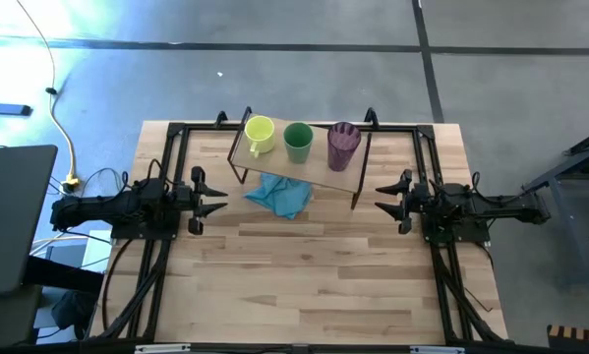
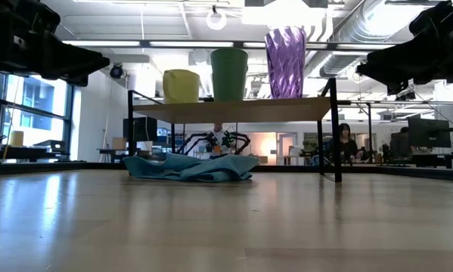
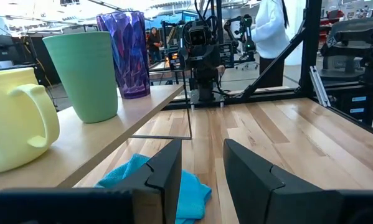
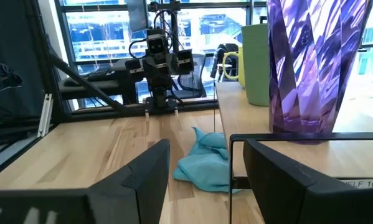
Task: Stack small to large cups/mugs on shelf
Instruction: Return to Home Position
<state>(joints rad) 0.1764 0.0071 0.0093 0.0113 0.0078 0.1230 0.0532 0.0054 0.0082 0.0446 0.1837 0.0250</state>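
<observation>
— Where do the cups stand?
— Upright, in a row along the long axis of the light wooden shelf point(image 1: 274, 162), which runs crosswise at the table's point(image 1: 304, 285) far side. The glossy yellow mug point(image 1: 260, 131) is nearest my left arm, handle toward the near side. The smooth green cup point(image 1: 297, 141) is in the middle. The ribbed, translucent purple tumbler point(image 1: 343, 145) is nearest my right.
— Your grippers?
— My left gripper point(image 1: 215, 197) and right gripper point(image 1: 387, 197) flank the shelf, fingers spread apart. A crumpled blue cloth point(image 1: 279, 195) lies partly beneath it.

A small label point(image 4: 361, 183) sits on the edge of the shelf point(image 4: 279, 155), below the purple tumbler point(image 4: 311, 62). It reads "ELF 1(5)", and the letters before that are hidden behind my right gripper's finger.
</observation>
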